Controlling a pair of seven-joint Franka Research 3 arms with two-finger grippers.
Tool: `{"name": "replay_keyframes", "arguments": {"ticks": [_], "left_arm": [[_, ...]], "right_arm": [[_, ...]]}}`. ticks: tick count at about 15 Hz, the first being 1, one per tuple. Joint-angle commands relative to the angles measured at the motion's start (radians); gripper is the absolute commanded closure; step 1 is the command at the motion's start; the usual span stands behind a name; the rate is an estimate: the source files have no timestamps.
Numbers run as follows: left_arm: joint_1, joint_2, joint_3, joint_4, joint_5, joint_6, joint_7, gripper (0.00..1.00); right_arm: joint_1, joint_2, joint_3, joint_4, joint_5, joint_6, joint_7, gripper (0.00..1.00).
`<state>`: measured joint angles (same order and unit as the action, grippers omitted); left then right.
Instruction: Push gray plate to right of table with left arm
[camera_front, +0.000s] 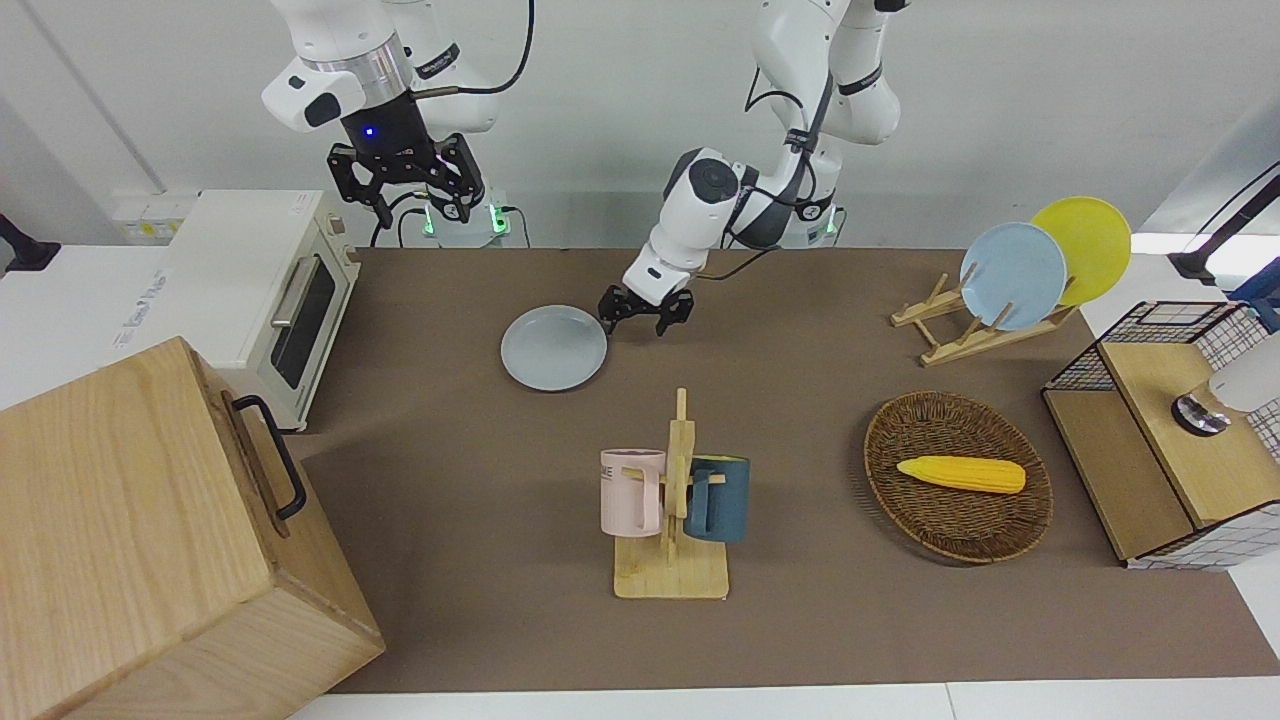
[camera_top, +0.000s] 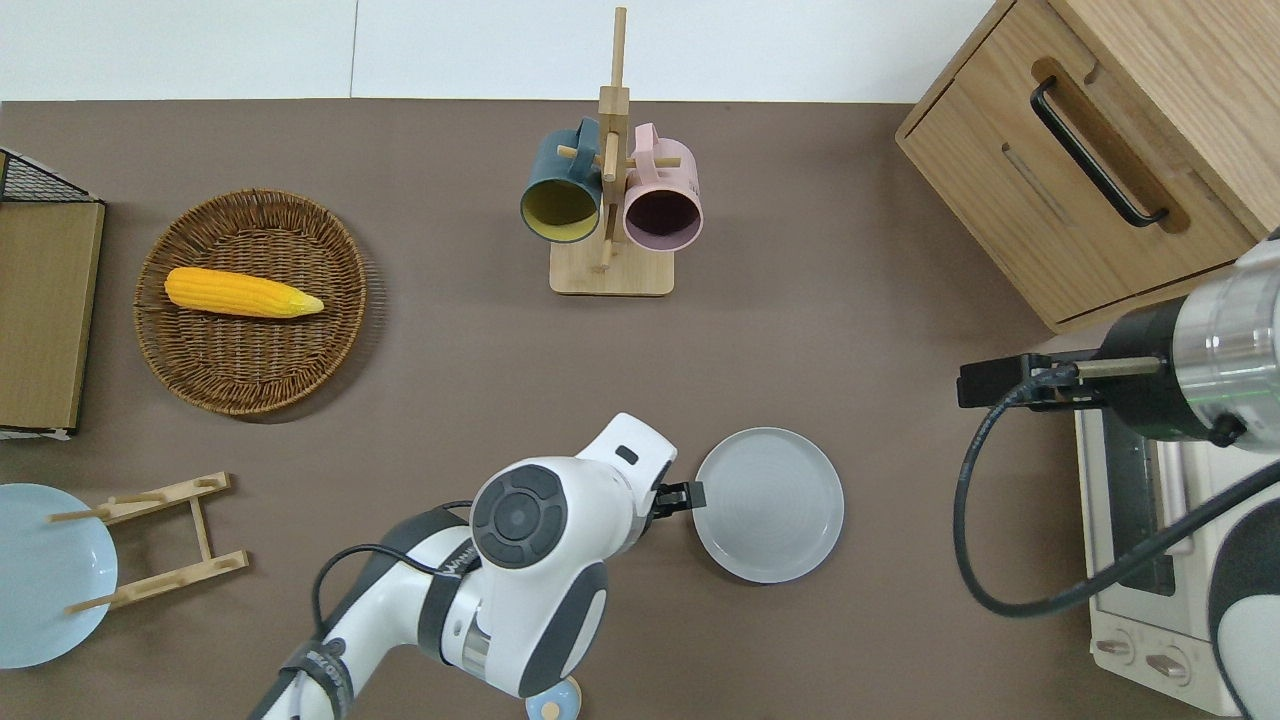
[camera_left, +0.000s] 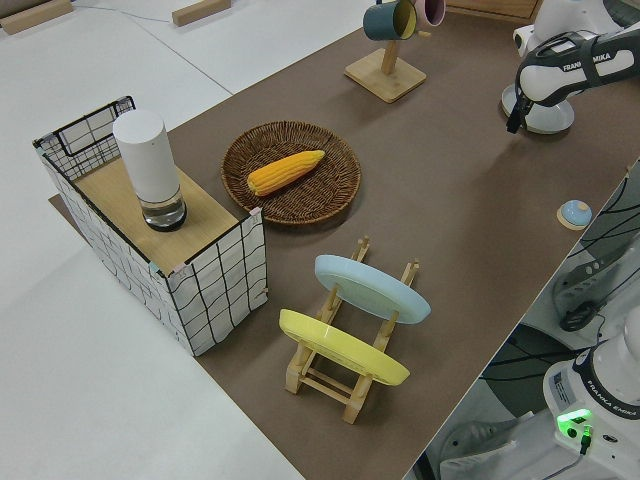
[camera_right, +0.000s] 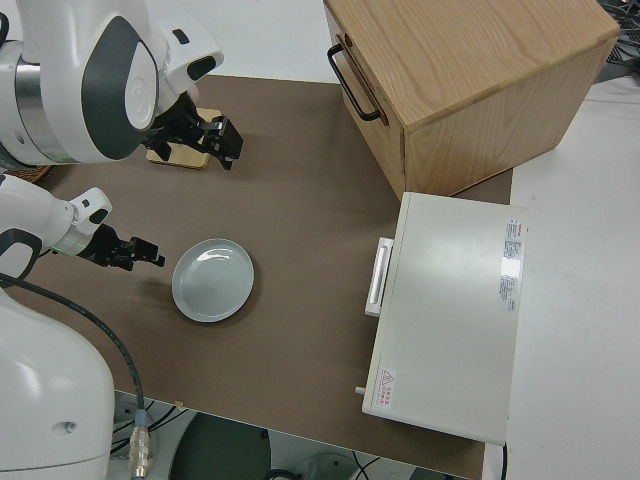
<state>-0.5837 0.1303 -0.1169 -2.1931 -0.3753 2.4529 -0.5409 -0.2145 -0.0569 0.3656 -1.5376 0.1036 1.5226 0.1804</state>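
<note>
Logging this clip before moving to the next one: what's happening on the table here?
The left arm's end effector is low at the rim of the gray plate, on the side toward the left arm's end of the table, set to push it toward the right arm's end. Whether it touches the rim cannot be told. The plate lies flat on the bare top, nearer to the robots than the mug rack. The right arm is parked, its end effector open.

The gray plate (camera_front: 554, 347) was round, pale gray with a low rim, and sat flat and empty on the brown table (camera_front: 820, 620). It was around the middle of the table's length, on the robots' side, with the left arm (camera_front: 700, 215) reaching down just beside its edge.
</note>
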Motion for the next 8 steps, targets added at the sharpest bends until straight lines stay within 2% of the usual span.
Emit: {"name": "replay_keyframes", "arguments": {"ticks": [1, 3, 4, 6, 8], "left_arm": [[0.033, -0.064, 0.054, -0.007, 0.001, -0.132, 0.097, 0.01], [0.062, -0.084, 0.078, -0.007, 0.004, -0.195, 0.154, 0.01], [0.07, -0.095, 0.104, -0.007, 0.019, -0.23, 0.182, 0.01], [0.09, -0.115, 0.143, 0.002, 0.077, -0.303, 0.212, 0.01], [0.111, -0.124, 0.146, 0.041, 0.128, -0.377, 0.231, 0.01]], "right_arm": [[-0.006, 0.006, 0.004, 0.014, 0.016, -0.005, 0.002, 0.005], [-0.006, 0.006, 0.003, 0.014, 0.016, -0.005, 0.002, 0.005], [-0.006, 0.006, 0.004, 0.014, 0.016, -0.005, 0.002, 0.005], [-0.006, 0.006, 0.004, 0.014, 0.016, -0.005, 0.002, 0.005], [-0.006, 0.006, 0.004, 0.014, 0.016, -0.005, 0.002, 0.005]]}}
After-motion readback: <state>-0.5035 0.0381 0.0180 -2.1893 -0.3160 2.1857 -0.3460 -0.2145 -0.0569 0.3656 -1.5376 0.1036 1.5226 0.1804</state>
